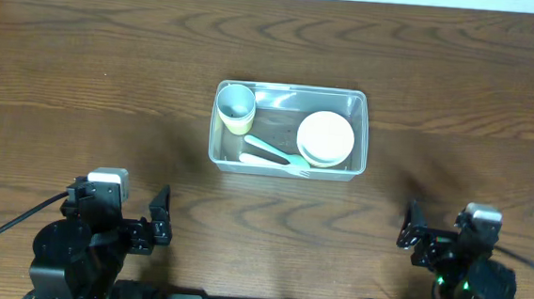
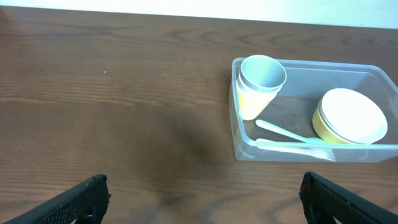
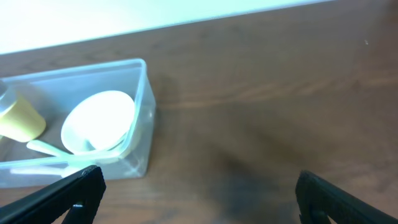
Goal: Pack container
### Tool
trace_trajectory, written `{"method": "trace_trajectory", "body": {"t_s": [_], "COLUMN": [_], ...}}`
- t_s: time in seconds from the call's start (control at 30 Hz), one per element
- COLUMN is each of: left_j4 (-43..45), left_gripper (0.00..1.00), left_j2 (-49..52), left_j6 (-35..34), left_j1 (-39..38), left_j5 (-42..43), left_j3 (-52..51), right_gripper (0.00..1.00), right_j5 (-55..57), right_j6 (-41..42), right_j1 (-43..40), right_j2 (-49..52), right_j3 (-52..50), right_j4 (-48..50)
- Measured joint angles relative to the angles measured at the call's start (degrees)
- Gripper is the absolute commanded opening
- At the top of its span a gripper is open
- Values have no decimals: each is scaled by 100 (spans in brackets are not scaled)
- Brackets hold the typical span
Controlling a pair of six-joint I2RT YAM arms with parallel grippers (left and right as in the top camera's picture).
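The container (image 1: 289, 130) sits mid table (image 1: 83, 80) w/ cups (image 1: 236, 108), bowls (image 1: 325, 138), a spoon (image 1: 265, 150) & fork (image 1: 283, 164) inside. Nothing left out, so packing looks done. Left fingers (image 1: 156, 221) & right fingers (image 1: 412, 233) spread wide, holding nothing

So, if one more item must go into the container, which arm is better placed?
Neither clearly. The container sits about midway between the left gripper and right gripper, both open and empty. No loose item is visible outside it.
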Motion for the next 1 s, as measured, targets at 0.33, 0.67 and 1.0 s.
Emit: {"method": "trace_trajectory", "body": {"t_s": [0.33,0.67,1.0], "left_j4": [-2,0,0], "left_gripper": [98,98,98], "left_j2": [0,0,0], "left_j6": [0,0,0], "left_j1": [0,0,0], "left_j5": [0,0,0], "left_j3": [0,-2,-2], "right_gripper": [99,99,99], "right_j5": [-297,-330,-444], "right_j6": [-723,-1469,-1530], "right_j1": [-90,-90,-90], "right_j2": [-321,-339,-330], "right_j3": [-1624,-2413,-2417], "right_j4": [3501,4144,3755]}}
